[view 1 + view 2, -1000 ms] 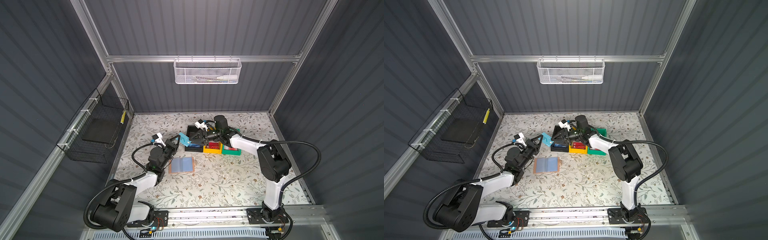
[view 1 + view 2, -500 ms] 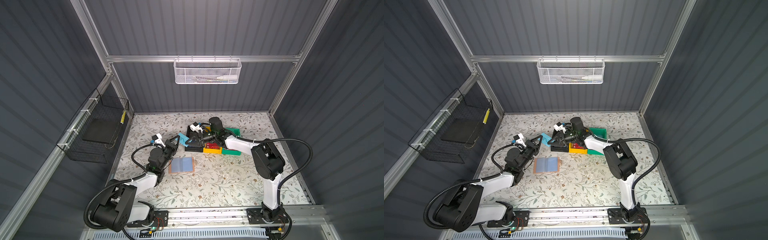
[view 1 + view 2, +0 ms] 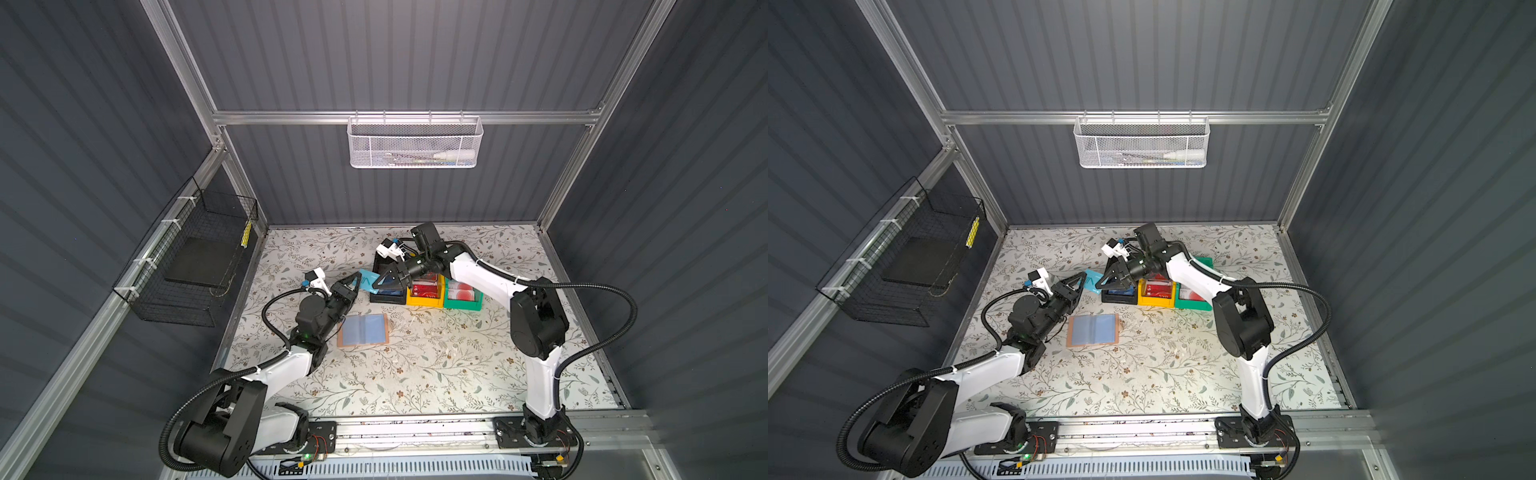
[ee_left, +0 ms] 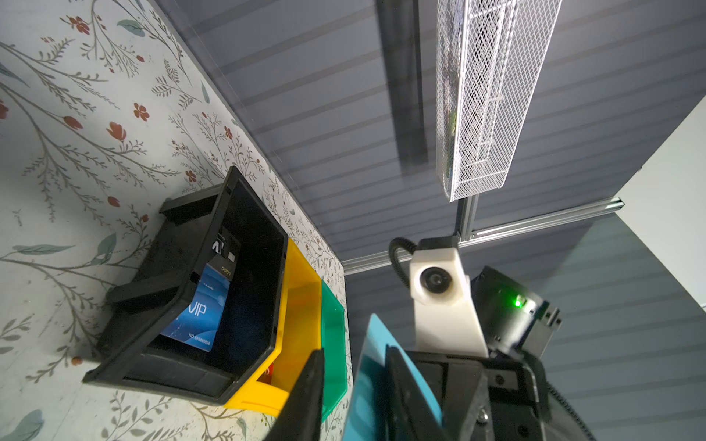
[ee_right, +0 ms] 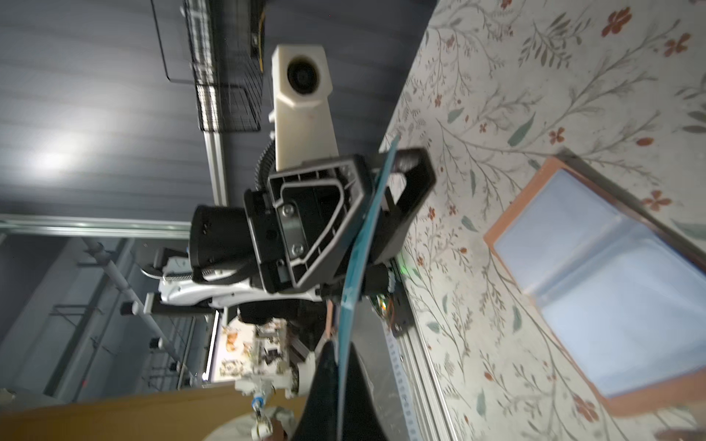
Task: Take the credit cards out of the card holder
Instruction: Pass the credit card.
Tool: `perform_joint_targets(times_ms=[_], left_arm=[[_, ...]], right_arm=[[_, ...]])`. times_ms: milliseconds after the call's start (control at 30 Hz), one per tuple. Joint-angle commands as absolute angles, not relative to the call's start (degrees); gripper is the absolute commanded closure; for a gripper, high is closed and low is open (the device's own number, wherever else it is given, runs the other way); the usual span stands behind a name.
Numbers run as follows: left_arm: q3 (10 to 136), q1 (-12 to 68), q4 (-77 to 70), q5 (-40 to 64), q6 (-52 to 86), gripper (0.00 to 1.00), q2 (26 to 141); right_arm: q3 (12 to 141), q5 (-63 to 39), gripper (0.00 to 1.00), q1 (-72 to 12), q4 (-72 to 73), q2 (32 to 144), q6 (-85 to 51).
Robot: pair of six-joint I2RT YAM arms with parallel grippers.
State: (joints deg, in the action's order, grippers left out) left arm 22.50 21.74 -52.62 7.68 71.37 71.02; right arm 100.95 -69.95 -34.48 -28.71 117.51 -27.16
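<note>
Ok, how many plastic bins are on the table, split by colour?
black bin: 1
yellow bin: 1
green bin: 1
Total: 3

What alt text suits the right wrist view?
The right claw grips a teal card seen edge-on, which also passes between the parted fingers of the left claw. Nearby, the open card holder lies on the floral table.
</note>
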Motion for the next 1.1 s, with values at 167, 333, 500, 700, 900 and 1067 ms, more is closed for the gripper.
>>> perform_joint_targets(times_ms=[167,333,500,700,900,1067], left_arm=[[27.0,22.1,-35.3,7.6,61.2,0.61,64.4],[29.1,22.1,-26.8,5.5,56.9,0.56,60.1],[30.0,21.8,-23.6,5.4,54.7,0.55,59.4],[31.3,20.9,-22.3,6.5,53.3,0.54,60.3],[32.6,19.5,-21.4,7.7,52.3,0.54,61.7],[33.0,18.6,-21.8,8.4,52.4,0.53,63.1]], right_arm=[[113.6,-57.5,1.0,-30.2,-78.0,118.9,14.9],[111.9,-53.9,1.0,-24.6,-82.6,116.5,19.1],[108.3,-51.4,1.0,-17.4,-84.4,114.5,19.6],[103.3,-46.5,1.0,-8.5,-82.8,112.3,17.4],[107.1,-43.4,1.0,-4.9,-83.4,117.1,14.5],[110.8,-40.1,1.0,-4.9,-83.6,121.9,11.7]])
